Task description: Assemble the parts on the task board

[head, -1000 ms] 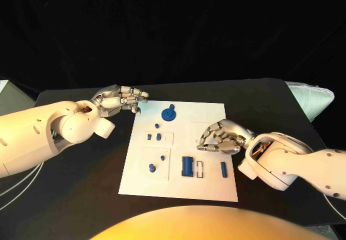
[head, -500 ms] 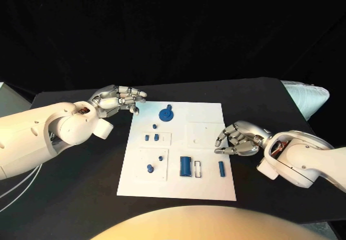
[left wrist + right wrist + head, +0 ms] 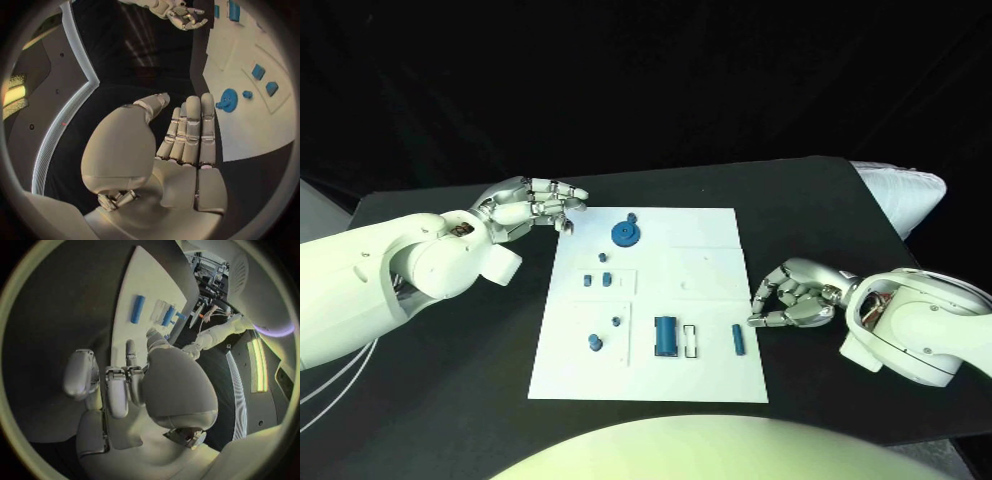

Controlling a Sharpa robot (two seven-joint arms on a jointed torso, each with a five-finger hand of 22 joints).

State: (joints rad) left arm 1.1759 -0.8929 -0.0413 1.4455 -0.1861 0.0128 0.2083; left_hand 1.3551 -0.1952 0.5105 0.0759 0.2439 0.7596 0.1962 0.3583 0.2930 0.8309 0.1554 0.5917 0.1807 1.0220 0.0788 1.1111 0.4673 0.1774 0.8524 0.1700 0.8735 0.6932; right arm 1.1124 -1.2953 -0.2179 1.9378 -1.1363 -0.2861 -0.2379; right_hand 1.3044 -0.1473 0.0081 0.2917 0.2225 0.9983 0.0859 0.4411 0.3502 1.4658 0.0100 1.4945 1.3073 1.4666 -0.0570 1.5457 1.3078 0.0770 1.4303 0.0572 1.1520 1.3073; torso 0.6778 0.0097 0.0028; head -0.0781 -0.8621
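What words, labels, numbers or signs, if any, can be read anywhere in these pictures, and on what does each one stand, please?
There is none to read.
The task board is plain white, with no print visible on it.
The blue parts, such as the round gear and the slim bar, carry no markings that can be made out.
The left hand, the right hand and the black table bear no legible label or brand.
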